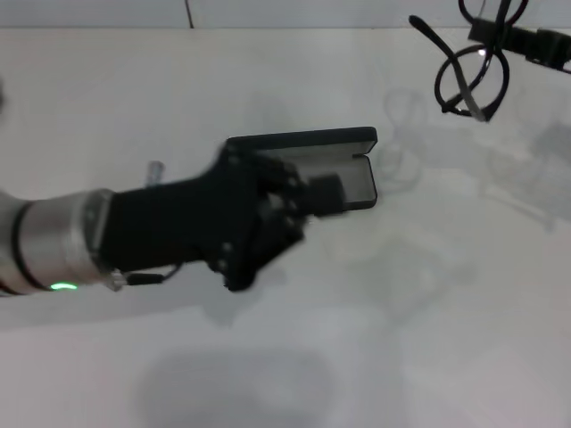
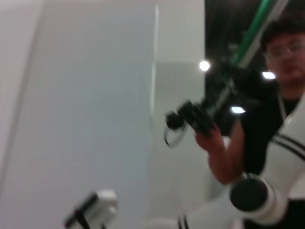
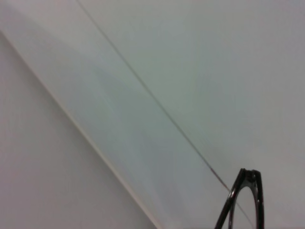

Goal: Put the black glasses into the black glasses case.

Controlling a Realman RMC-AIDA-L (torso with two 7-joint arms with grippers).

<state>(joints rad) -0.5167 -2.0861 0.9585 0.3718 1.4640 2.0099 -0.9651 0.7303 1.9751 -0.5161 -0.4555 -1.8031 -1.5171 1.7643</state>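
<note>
Nearest to you, the left arm reaches in from the bench's left edge, its silver cuff lit by a small green light. Its left tool hangs over the middle of the bench, closed on nothing, in the air above the black glasses case. You can see the case lying open on the white bench, its dark lid standing up along the far side and the grey lining showing just past the tool.

Farther off, toward the bench's far right corner, the black glasses hang well clear of the surface and well apart from the case. Your right tool enters from the right edge at the top of the head view and holds the glasses by the frame; one slim temple arm juts out to the left, and the lenses hang tilted below the grip. Faint shadows of the glasses fall on the bench beneath them.

From the left wrist camera you see the right tool carrying the glasses against a pale wall. The right wrist camera catches only a sliver of the black frame.
</note>
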